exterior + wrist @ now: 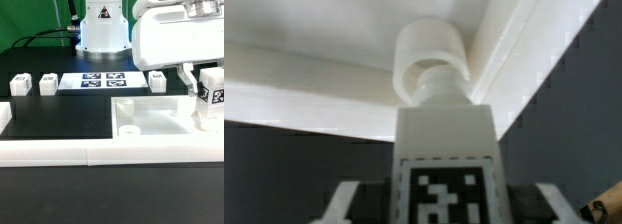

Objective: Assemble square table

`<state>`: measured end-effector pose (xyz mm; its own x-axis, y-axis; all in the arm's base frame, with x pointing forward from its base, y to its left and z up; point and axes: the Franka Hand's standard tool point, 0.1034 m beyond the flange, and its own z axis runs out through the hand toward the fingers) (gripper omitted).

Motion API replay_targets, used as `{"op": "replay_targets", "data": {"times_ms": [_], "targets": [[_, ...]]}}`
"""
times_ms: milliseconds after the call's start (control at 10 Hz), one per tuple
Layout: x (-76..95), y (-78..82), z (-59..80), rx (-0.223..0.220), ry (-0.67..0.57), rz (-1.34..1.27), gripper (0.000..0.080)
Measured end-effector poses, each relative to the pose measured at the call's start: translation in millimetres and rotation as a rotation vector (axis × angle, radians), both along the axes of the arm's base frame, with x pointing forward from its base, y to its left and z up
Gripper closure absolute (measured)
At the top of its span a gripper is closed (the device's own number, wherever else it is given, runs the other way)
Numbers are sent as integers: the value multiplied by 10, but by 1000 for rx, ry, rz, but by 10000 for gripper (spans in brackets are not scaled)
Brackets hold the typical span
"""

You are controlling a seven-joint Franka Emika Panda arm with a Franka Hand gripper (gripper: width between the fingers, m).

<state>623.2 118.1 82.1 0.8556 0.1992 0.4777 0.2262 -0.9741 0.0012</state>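
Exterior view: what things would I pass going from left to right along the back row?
leftmost leg → second leg → marker board → third leg → held leg in the gripper

The work surface (pixel 50 118) is black and matt, with no shine. The square slab (pixel 155 110) looks like smooth white plastic with a faint sheen, and so does the long rail (pixel 60 150) in front of it. The loose legs (pixel 47 82) look like the same white plastic. The leg (pixel 445 140) in the gripper (pixel 207 88) is smooth and rather matt, and its printed tag (pixel 446 195) looks flat and paper-like. The marker board (pixel 95 80) is thin, flat and matt white. The arm's shell (pixel 165 45) is glossy white.
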Motion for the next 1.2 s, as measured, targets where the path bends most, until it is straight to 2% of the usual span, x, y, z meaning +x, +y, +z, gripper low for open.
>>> {"op": "replay_targets", "data": {"times_ms": [600, 800, 1200], "targets": [[-16, -9, -58, 0, -7, -1, 512], [-39, -16, -140, 0, -5, -3, 512], [-25, -14, -141, 7, -59, -8, 512]]}}
